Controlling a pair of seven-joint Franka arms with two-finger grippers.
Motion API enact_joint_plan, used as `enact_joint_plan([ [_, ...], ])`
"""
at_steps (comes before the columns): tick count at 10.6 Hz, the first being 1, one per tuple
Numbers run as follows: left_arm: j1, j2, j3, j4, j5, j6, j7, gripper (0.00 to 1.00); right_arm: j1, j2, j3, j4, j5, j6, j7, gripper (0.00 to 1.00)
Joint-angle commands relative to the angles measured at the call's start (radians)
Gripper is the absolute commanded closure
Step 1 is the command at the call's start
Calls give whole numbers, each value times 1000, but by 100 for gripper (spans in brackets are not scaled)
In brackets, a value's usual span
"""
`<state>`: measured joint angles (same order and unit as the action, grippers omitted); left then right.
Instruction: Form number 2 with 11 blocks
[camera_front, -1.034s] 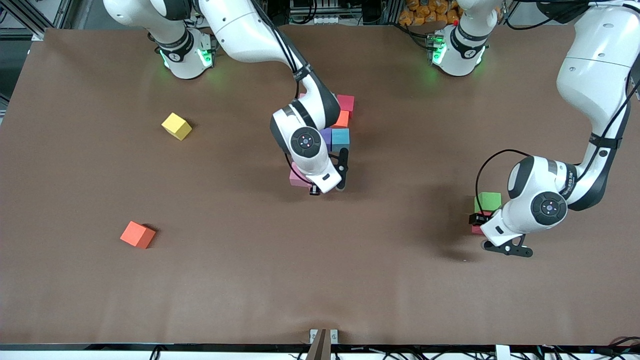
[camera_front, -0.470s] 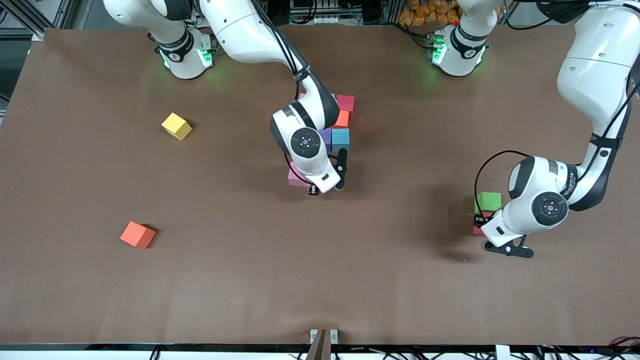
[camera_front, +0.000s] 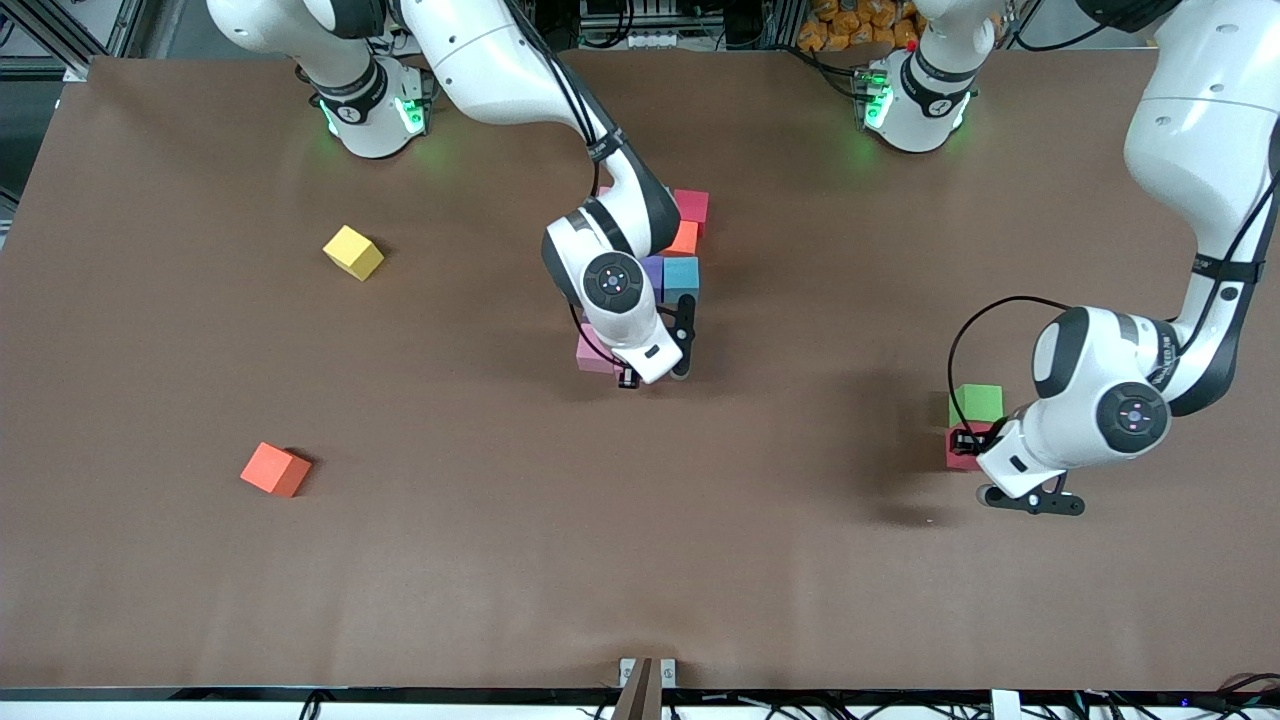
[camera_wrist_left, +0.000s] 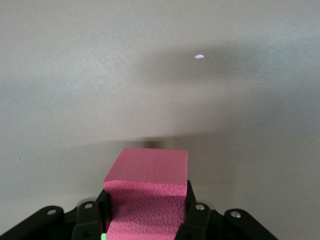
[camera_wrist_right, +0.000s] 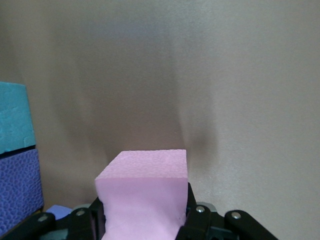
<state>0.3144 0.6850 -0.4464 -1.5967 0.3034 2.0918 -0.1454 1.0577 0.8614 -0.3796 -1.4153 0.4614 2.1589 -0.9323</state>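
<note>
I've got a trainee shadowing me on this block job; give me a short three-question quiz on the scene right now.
1. True or false: the left end effector is shut on a red block.
2. Which block does the right end effector hold? A) yellow B) pink C) blue
3. Which cube sits beside the red block, farther from the front camera?

Key:
1. True
2. B, the pink block
3. The green cube

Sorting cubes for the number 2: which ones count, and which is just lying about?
For the job:
- yellow block
- orange-red block
- cluster of blocks
- pink block in right gripper
- red block in left gripper

Lying about:
- green cube
</note>
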Motion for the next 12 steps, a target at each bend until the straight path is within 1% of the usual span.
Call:
enact_joint_plan([
  [1,9,-31,-5,10,-146,-96,-3,86,28,-18,10,-76,-12,10,23,100],
  [2,11,-39,-3,17,-223,-131,-11,86,33,-19,10,-83,-12,10,23,100],
  [3,9,-50,0,20,-266,-151,-35,86,38,-19,7,-85,-12,12,23,100],
  [4,9,-50,-2,21,-270,-156,-84,86,38,-19,7,-85,-12,12,27,100],
  [5,8,-50,-5,26,-274,-156,-123,86,38,-19,7,-85,-12,13,47,90],
  [6,2,-50,-5,35,-303,-157,-152,86,38,-19,7,-83,-12,15,71,74],
  [7,2,-48,-5,37,-343,-159,-190,86,35,-19,7,-80,-12,18,73,46],
  [8,0,-47,-5,37,-377,-159,-247,86,33,-19,7,-79,-12,19,66,0],
  [10,-27,-41,-5,49,-391,-157,-418,86,31,-19,7,-76,-10,16,73,0],
  [12,-84,-48,-6,50,-385,-157,-608,86,31,-27,5,-76,-10,10,75,0],
])
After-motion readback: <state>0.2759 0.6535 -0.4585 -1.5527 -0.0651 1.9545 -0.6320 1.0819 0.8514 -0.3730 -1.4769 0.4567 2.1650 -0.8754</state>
